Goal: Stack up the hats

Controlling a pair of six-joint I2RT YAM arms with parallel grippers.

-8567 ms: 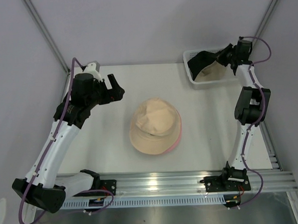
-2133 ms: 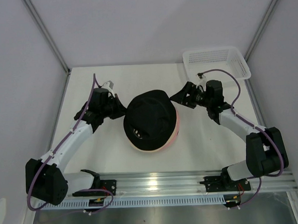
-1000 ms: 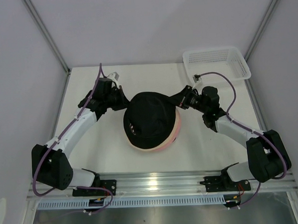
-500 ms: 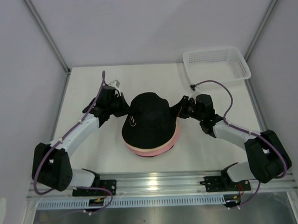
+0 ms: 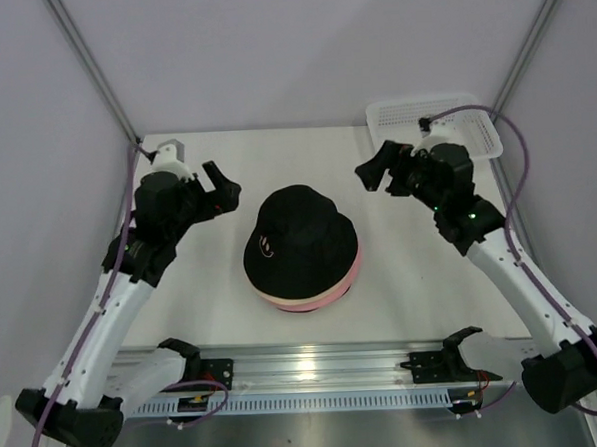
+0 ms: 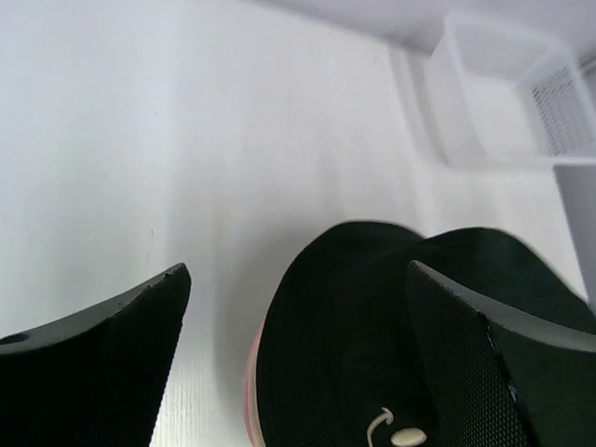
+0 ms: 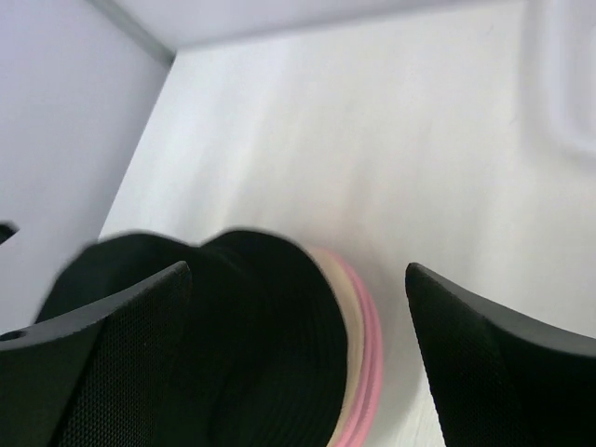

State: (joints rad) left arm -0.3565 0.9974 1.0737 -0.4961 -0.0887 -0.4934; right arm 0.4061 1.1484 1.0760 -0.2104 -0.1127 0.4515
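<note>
Left gripper (image 5: 223, 182) spread, white table (image 5: 431, 277), pale grey walls (image 5: 270, 55)

My left gripper (image 6: 298, 270) is spread wide and holds nothing, with a black hat (image 6: 372, 317) lying on top of the other hats, away from my fingers. A pink edge (image 6: 250, 396) shows under the hat's left side. A white mesh basket (image 6: 484, 140) sits well apart at the upper right.

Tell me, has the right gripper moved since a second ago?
Yes. The right gripper has pulled away from the black hat, toward the white basket, jaws open.
</note>
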